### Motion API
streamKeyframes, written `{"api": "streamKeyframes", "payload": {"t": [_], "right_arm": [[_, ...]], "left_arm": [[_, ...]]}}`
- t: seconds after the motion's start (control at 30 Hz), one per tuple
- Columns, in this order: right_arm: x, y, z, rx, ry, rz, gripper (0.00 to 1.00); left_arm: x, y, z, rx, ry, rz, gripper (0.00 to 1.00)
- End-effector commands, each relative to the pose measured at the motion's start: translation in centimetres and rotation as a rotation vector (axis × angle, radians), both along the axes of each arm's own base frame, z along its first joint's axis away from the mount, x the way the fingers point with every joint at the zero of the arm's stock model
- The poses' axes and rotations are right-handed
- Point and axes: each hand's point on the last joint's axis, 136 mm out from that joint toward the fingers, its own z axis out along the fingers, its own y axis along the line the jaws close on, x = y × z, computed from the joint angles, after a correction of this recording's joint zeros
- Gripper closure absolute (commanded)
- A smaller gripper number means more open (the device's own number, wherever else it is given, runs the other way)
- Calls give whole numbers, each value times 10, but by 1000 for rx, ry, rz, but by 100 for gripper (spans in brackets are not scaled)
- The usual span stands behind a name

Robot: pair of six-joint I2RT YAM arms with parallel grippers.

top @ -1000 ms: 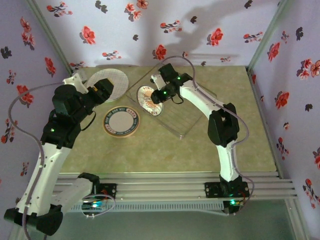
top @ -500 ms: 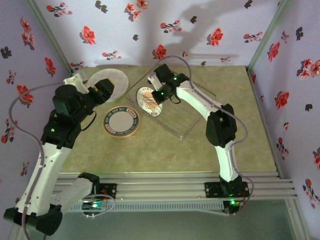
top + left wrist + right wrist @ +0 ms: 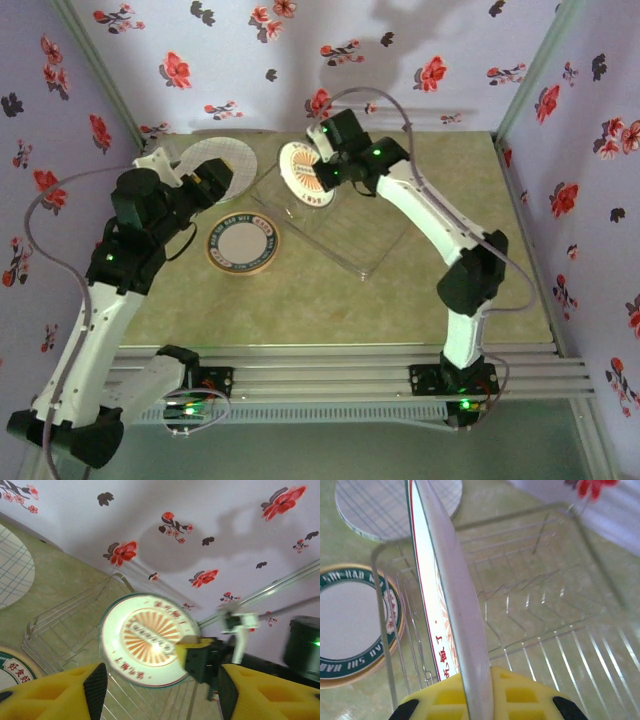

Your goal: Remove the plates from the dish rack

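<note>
My right gripper (image 3: 325,172) is clamped on the right-hand rim of the sunburst plate (image 3: 303,172). It holds the plate tilted, face toward the overhead camera, at the far-left corner of the dish rack (image 3: 352,228) in the upper centre of that view. From the right wrist, the plate runs edge-on up the frame out of my yellow fingers (image 3: 520,700), its white rim a thick diagonal band. The rack's clear ribs fan out to its right, and the rack's near wall stands just to its left. Whether the plate's lower edge is free of the ribs, I cannot tell.

The floral back wall (image 3: 300,60) stands close behind the held plate, so room is tight on that side. Open tabletop (image 3: 470,280) runs from the rack's right edge to the right wall, and another strip lies along the bottom of the frame in front of the rack.

The left side is more crowded. The green-rimmed plate (image 3: 243,243) lies flat just beside the rack's left edge, left of centre. The grid plate (image 3: 232,160) lies flat in the upper left, near the back wall and apart from the rack.

My left gripper (image 3: 207,187) hangs at the grid plate's near-left edge, its jaws spread wide with nothing between them. Its wrist camera looks across the rack at the plate's sunburst face, with the gripper holding it at centre frame.
</note>
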Motion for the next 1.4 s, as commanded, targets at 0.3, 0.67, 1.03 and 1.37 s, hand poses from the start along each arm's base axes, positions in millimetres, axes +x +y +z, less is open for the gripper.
{"api": "streamKeyframes", "payload": {"t": [0.3,0.67,1.03,1.37], "right_arm": [[-20,-56,98,461,9,-124,100],[-31,-64,119,833,187,-123,100],[-36,-52,112,950,308,-87,100],[-36,-48,103,990,351,-92,100]], "left_arm": [[23,-66,-18,-87,110,-206,34],[43,-125,-34,-122,209,-363,34],[55,-136,-43,-140,244,-362,42],[62,-141,-47,-186,269,-346,81]]}}
